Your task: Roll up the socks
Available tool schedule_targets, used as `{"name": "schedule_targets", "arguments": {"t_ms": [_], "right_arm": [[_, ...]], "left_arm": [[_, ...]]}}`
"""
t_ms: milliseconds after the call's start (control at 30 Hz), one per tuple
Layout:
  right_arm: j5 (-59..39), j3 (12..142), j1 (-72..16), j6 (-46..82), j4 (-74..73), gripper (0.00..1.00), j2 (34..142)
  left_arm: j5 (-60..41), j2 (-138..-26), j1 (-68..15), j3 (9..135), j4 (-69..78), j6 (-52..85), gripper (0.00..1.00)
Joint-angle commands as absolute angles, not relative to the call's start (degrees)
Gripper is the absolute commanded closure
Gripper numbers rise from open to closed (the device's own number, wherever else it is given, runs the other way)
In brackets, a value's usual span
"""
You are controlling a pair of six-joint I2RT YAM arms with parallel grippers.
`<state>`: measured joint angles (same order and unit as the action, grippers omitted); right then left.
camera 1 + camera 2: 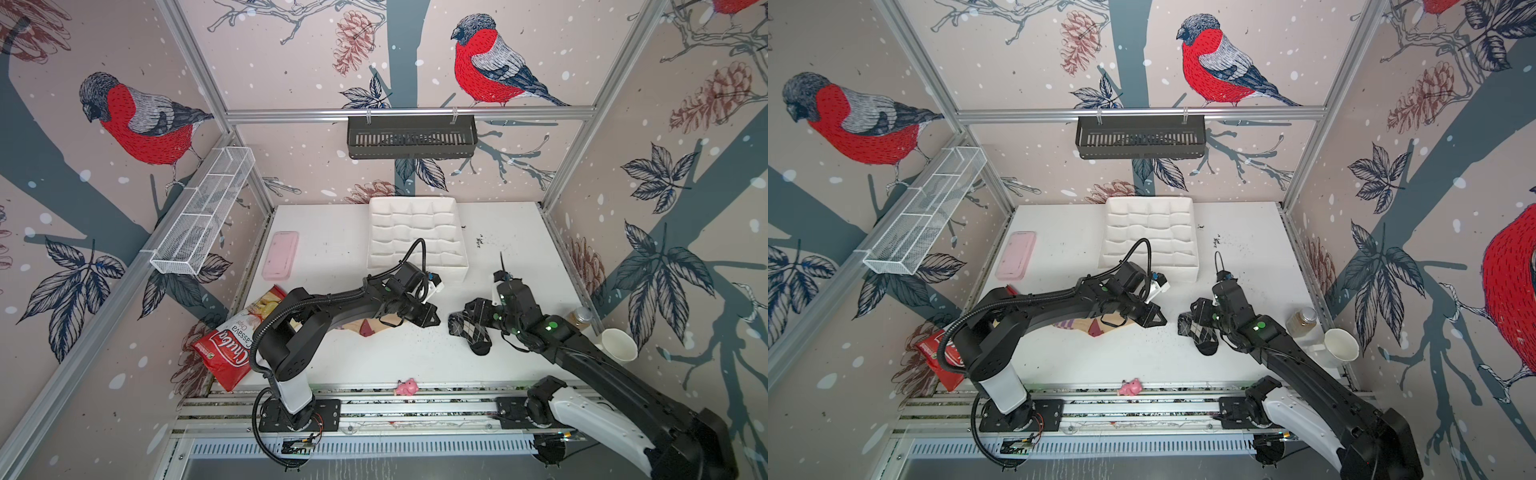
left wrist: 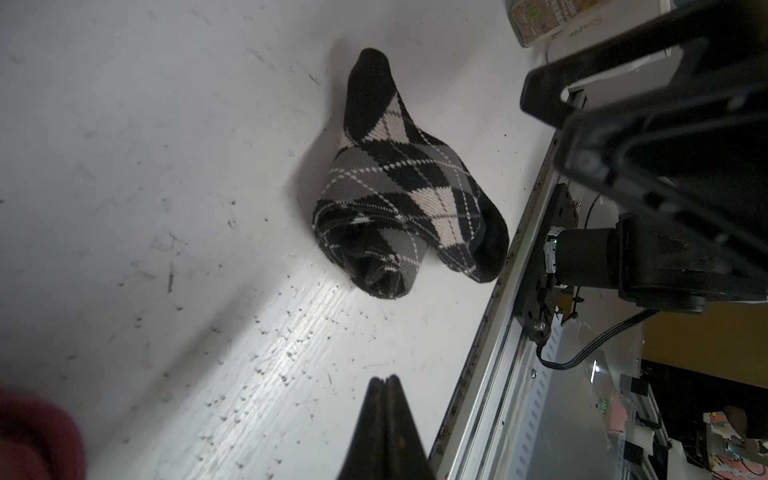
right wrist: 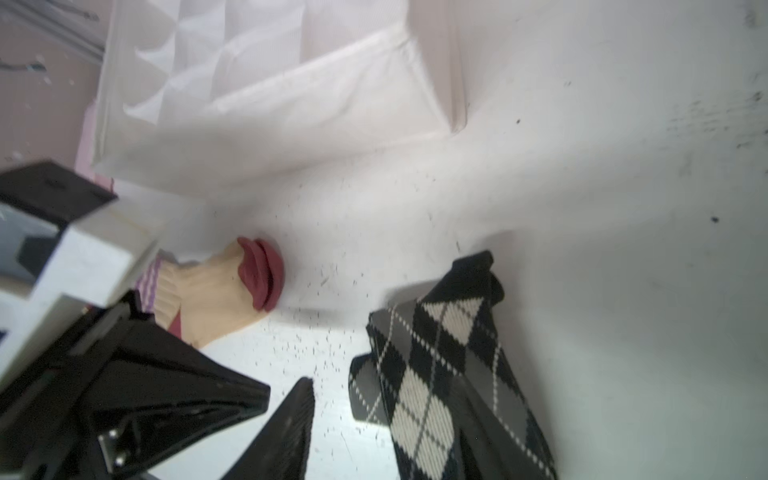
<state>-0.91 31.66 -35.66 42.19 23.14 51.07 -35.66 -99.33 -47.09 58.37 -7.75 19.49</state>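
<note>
1 argyle sock (image 2: 399, 187) half-rolled, tan sock (image 3: 216, 291) maroon-toed, left gripper (image 2: 384, 384) pressed together, right gripper (image 1: 471, 316) spread

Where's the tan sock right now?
In both top views the tan sock lies left of centre, mostly under the left arm, with the argyle sock to its right.

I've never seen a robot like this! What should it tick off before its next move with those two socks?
1. Left gripper empty: ok, shut on nothing.
2. Right gripper open: ok, at the argyle sock.
3. Argyle sock fully rolled: not ok, toe end lies loose.
4. Argyle sock free of the right fingers: ok, it lies below them.
5. Tan sock rolled: not ok, spread out, partly under the left arm.
6. Grippers apart: ok, a small gap between them.
</note>
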Motion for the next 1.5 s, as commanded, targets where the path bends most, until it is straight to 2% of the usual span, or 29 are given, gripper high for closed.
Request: {"name": "schedule_targets", "arguments": {"t_ms": [0, 167, 367, 567, 667, 900, 1000, 1200, 1467], "right_arm": [[12.08, 32.17, -44.01, 48.95, 34.48, 0.45, 51.93], [22.75, 33.49, -59.04, 59.12, 41.72, 0.43, 57.73], [27.46, 36.32, -65.46, 62.53, 43.06, 0.39, 67.16], [28.85, 38.40, -65.24, 59.43, 40.65, 0.38, 68.18], [27.77, 38.03, -64.96, 58.17, 39.93, 0.33, 68.52], [28.27, 36.43, -64.61, 59.83, 38.54, 0.33, 69.57], [28.52, 36.74, -63.42, 60.11, 38.42, 0.33, 67.51], [25.17, 35.15, -58.22, 51.25, 30.30, 0.31, 61.23], [24.56, 39.41, -55.23, 46.44, 30.30, 0.29, 67.68]], "left_arm": [[-39.07, -96.84, -47.33, 54.50, -0.38, 22.93, 0.91], [-36.72, -93.12, -46.55, 50.30, 1.67, 24.34, 0.89], [-36.74, -90.91, -46.40, 49.72, 1.52, 23.85, 0.89], [-36.02, -90.83, -46.93, 47.44, 3.79, 24.87, 0.87], [-36.79, -91.74, -46.41, 45.84, 6.82, 25.93, 0.87], [-38.42, -98.20, -46.42, 46.15, 14.83, 29.11, 0.86], [-37.88, -101.40, -46.65, 48.49, 14.57, 28.71, 0.86], [-37.88, -105.50, -47.37, 51.33, 14.83, 28.50, 0.87], [-37.28, -99.97, -44.12, 47.56, 13.14, 27.66, 0.88]]}}
